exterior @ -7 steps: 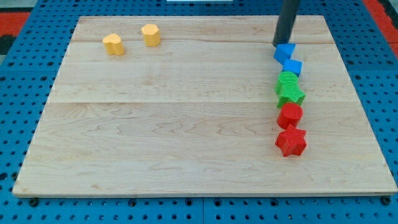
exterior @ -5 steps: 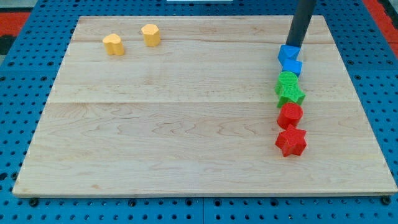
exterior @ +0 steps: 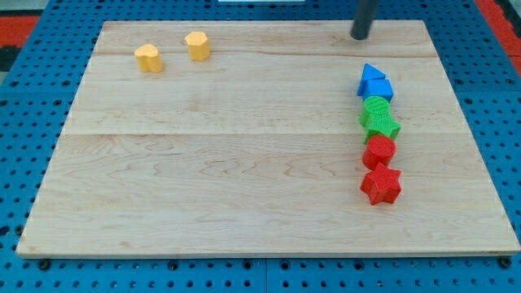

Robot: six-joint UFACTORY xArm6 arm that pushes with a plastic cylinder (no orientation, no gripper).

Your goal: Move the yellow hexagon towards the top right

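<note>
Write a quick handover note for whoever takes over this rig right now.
My tip: near the board's top edge, right of centre, above the blue blocks, touching nothing.
Yellow hexagon: top left, beside the other yellow block.
Column at right: blue, green, red.
Done: nothing; the hexagon is far from the top right.
Left: go to the hexagon's left side, push it rightward along the top.

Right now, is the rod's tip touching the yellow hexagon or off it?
Off it. My tip sits near the board's top edge, far to the view's right of the yellow hexagon, above the blue blocks.
</note>
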